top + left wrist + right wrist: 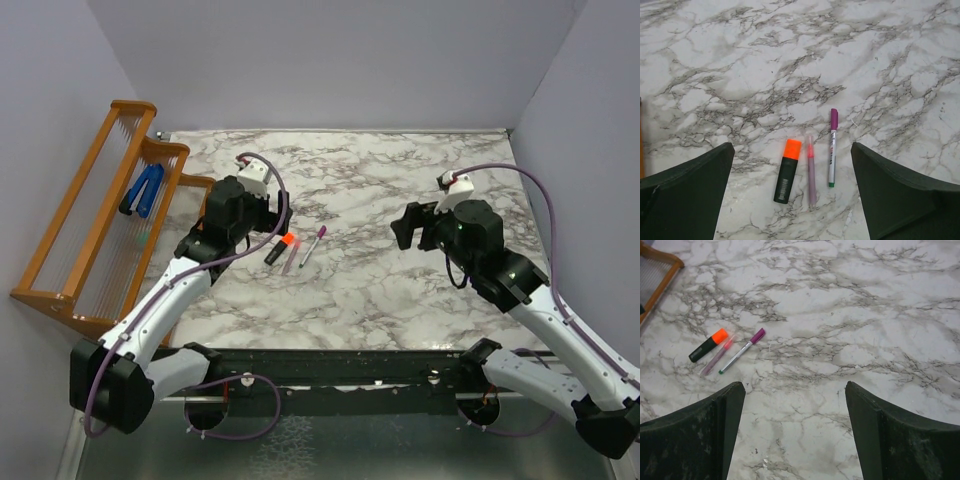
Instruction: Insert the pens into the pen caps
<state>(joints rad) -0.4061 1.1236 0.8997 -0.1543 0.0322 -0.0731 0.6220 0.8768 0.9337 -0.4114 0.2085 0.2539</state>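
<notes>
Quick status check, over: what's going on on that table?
Left fingers, right fingers open, empty. Black marker, pink pen, white pen lie side by side, each looks capped. Nothing in the way.

My worktop is a white marble-patterned table (pixel 400 190) veined in grey. Flat on it, left of centre, three things lie side by side and nearly parallel. These are the black marker (pixel 783 182) with an orange cap (pixel 792 149), the dull pink pen (pixel 811 175) just beside it, and the white pen (pixel 831 160) with a magenta cap (pixel 833 119). A wooden rack (pixel 95 215) stands at the table's left edge.
</notes>
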